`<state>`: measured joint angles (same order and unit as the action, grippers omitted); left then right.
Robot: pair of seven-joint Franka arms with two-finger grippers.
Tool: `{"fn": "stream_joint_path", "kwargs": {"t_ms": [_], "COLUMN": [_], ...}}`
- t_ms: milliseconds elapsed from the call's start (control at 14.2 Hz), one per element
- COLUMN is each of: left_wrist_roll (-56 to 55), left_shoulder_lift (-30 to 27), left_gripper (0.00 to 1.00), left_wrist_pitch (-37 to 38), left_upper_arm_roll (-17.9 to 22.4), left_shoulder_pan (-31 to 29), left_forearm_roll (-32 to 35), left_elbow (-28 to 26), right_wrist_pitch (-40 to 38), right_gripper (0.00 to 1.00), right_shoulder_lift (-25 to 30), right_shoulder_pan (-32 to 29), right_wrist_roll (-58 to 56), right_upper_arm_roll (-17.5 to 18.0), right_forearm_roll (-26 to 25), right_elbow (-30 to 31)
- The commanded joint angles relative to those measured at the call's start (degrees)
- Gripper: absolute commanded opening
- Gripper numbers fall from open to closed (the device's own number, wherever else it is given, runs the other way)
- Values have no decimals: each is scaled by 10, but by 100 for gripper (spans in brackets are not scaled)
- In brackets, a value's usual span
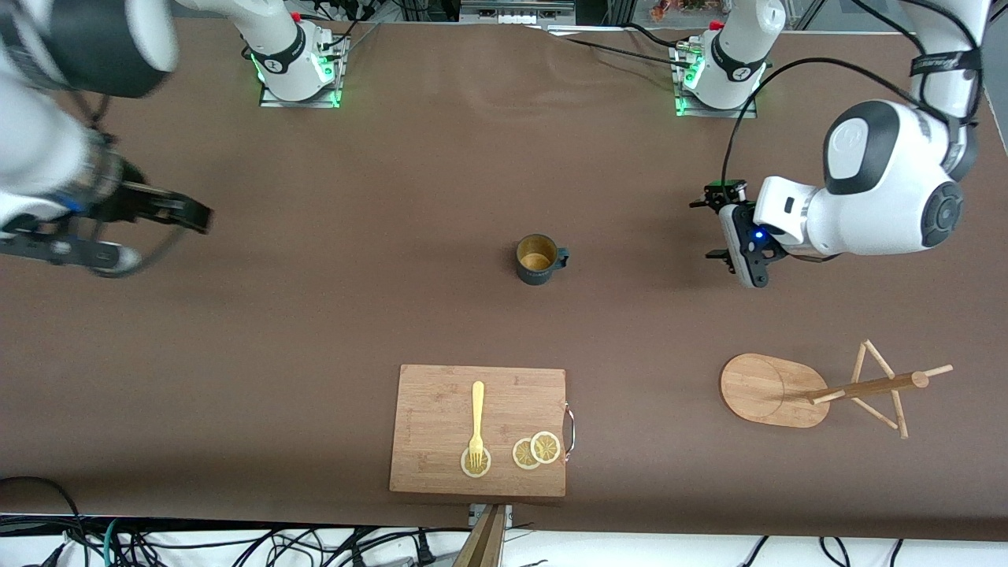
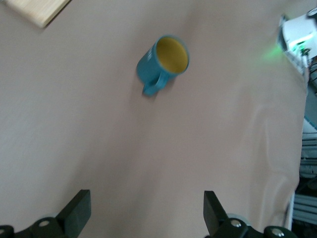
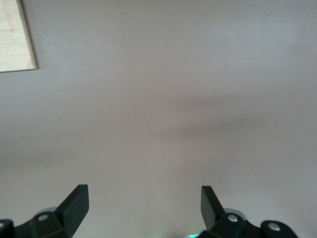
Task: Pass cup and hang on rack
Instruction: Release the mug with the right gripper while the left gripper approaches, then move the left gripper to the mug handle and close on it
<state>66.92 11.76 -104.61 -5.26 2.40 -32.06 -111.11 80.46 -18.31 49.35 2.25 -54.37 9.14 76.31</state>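
Note:
The cup, a dark teal mug with a tan inside, stands upright and alone in the middle of the table. Its handle points toward the left arm's end. In the left wrist view the cup is well clear of the fingers. My left gripper hovers open and empty over bare table between the cup and the left arm's end. The rack, a light wooden mug tree with an oval base and thin pegs, is nearer the front camera than that gripper. My right gripper is open and empty over the right arm's end.
A wooden cutting board lies near the front edge, nearer the camera than the cup, with a yellow fork and lemon slices on it. Its corner shows in both wrist views. Cables run along the table's front edge.

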Motion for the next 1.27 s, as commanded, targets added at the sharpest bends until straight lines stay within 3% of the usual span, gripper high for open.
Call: {"fn": "stream_joint_path", "kwargs": {"t_ms": [0, 71, 212, 353, 424, 494, 565, 706, 918, 1129, 1200], "left_wrist_roll": [107, 156, 266, 394, 461, 541, 618, 754, 854, 917, 929], "left_shoulder_lift": [-21, -19, -8, 15, 39, 65, 90, 140, 187, 225, 236], "left_gripper": [100, 100, 100, 100, 100, 100, 100, 100, 100, 100, 100], "left_wrist_pitch": [-79, -108, -147, -164, -164, -163, -161, -154, -147, -147, -147], "left_upper_arm_roll": [-27, -34, -44, -45, -45, -44, -44, -44, -45, -46, -46], "left_shoulder_pan": [-1, -1, -1, -1, -3, -8, -10, -10, -10, 0, 10], "left_forearm_roll": [-87, -119, -206, -296, -334, -371, -411, -497, -568, -626, -646], "left_elbow": [-77, -95, -138, -165, -167, -167, -168, -173, -172, -166, -163], "right_wrist_pitch": [-19, -21, -14, -15, -14, -2, 12, 63, 76, 84, 83], "right_gripper": [100, 100, 100, 100, 100, 100, 100, 100, 100, 100, 100], "right_shoulder_lift": [9, 11, 14, 15, 16, 26, 48, 98, 174, 204, 215], "right_shoulder_pan": [7, 3, -26, -90, -110, -136, -163, -235, -357, -484, -503], "right_wrist_roll": [-69, -73, -73, -80, -81, -78, -80, -84, -83, -94, -98], "right_upper_arm_roll": [-38, -50, -26, 61, 115, 144, 163, 237, 342, 455, 474], "right_forearm_roll": [4, 11, 18, 8, -25, -67, -73, -53, -61, -80, -81], "right_elbow": [10, 10, 19, 14, 11, 10, 10, 48, 146, 186, 198]}}
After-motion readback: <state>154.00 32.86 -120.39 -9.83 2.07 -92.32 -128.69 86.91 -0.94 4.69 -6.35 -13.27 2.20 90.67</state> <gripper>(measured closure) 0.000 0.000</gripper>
